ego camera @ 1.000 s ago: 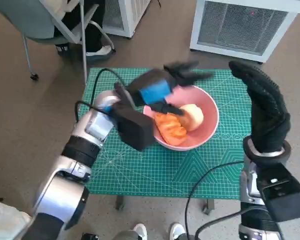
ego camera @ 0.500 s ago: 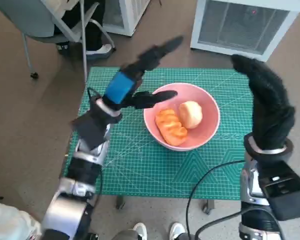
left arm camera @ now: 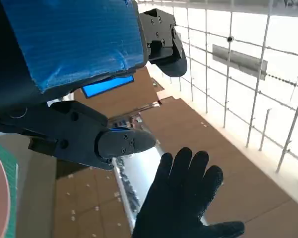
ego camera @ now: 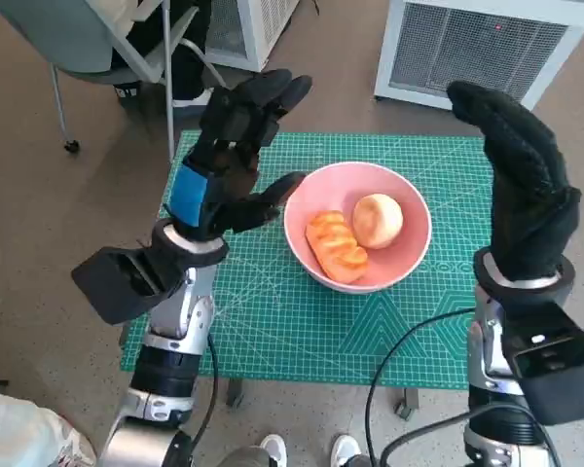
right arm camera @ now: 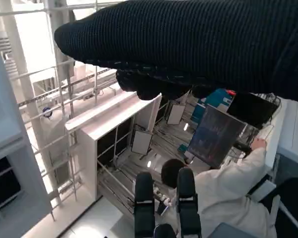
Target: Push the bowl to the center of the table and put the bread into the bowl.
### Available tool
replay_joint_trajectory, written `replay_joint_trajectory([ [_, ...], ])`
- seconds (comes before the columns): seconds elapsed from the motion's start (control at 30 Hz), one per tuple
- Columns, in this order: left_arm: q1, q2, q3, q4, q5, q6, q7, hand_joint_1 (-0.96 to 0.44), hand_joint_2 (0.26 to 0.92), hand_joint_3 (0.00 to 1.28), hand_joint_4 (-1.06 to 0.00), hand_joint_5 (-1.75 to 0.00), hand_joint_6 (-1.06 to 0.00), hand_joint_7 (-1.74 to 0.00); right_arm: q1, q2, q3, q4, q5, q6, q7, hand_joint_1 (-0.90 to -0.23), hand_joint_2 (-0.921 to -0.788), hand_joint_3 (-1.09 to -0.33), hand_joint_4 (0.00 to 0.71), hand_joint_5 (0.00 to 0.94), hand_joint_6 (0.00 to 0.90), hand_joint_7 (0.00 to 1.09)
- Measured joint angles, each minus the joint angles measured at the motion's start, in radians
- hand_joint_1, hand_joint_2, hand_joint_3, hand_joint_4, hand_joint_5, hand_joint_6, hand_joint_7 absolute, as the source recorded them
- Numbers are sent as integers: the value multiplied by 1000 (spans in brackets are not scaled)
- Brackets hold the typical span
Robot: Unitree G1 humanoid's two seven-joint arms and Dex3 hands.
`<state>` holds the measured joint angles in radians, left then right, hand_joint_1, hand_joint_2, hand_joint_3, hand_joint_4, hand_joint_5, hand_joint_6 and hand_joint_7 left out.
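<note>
Green mat (ego camera: 273, 331) covers the table; the pink bowl (ego camera: 409, 255) sits near its centre, bread (ego camera: 336, 247) already inside at seven o'clock. Left hand (ego camera: 229, 165), empty with fingers spread, and right hand (ego camera: 521, 195), fingers extended and empty, should lift clear without nudging the bowl.

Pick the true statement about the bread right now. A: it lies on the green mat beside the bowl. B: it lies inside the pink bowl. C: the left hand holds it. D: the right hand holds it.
B: in the head view the bread lies inside the pink bowl, and both hands are raised and hold nothing.
</note>
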<state>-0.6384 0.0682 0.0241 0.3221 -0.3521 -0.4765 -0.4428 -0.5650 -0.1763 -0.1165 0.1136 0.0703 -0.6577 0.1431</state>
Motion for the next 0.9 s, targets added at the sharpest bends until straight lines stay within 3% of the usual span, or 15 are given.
replay_joint_trajectory([
  [0.9,32,-18,8,-73,9,23,1,-360,917,427,1,-745,1,-999,-15,-5,11,1,1,10,-4,-519,-921,-693,359,2,19,705],
])
